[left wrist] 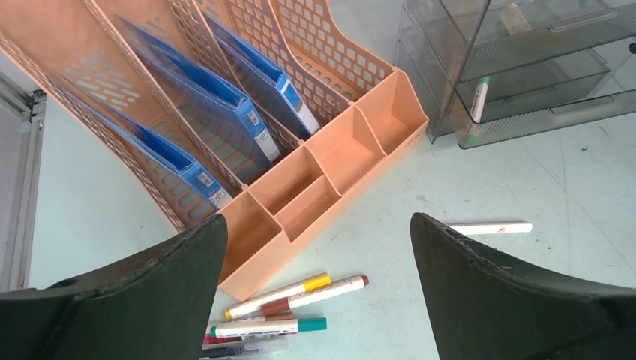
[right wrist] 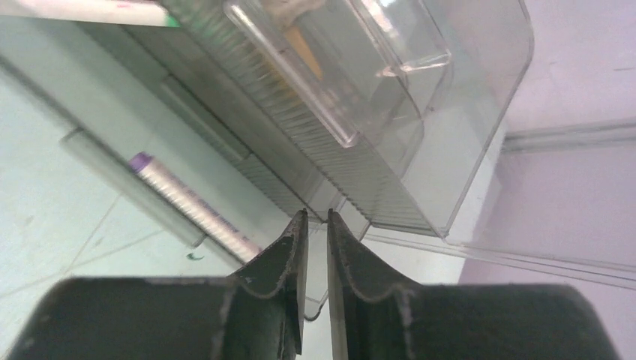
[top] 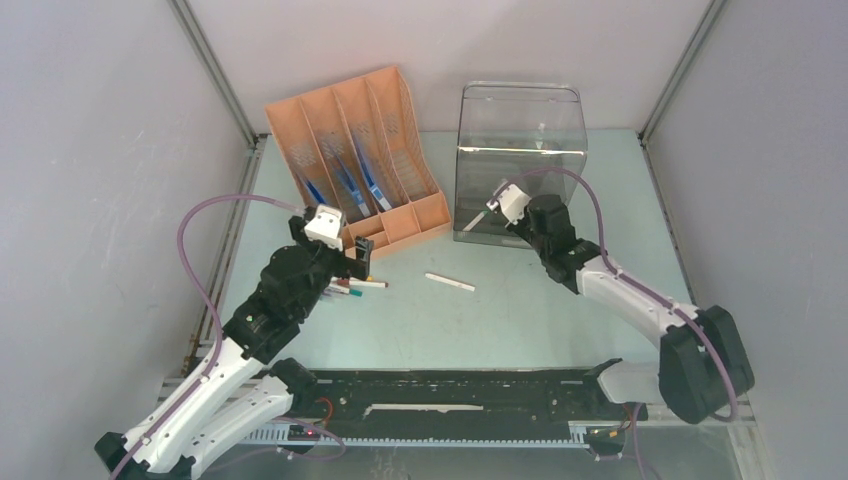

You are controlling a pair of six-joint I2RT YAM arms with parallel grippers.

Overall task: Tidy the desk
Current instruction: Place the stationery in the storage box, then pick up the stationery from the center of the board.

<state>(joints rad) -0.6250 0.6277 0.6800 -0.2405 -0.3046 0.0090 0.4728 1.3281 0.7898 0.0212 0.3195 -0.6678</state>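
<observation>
The pale green desk (top: 520,320) carries a bunch of markers (top: 362,286) just in front of the orange file organizer (top: 360,150). My left gripper (top: 352,262) hovers above them, wide open and empty. In the left wrist view the markers (left wrist: 300,294) lie between and below the fingers (left wrist: 316,225). A single white pen (top: 449,282) rests mid-desk. My right gripper (top: 492,208) sits at the lower front of the clear drawer unit (top: 520,160). In its wrist view the jaws (right wrist: 316,215) stand a narrow gap apart with nothing between them.
Blue folders (left wrist: 217,97) stand in the organizer's slots, with small compartments (left wrist: 330,161) at its front. A green-tipped marker (left wrist: 478,97) lies in a clear drawer; a purple-ended pen (right wrist: 187,202) shows through the bottom one. A black rail strip (top: 450,395) runs along the desk's front edge.
</observation>
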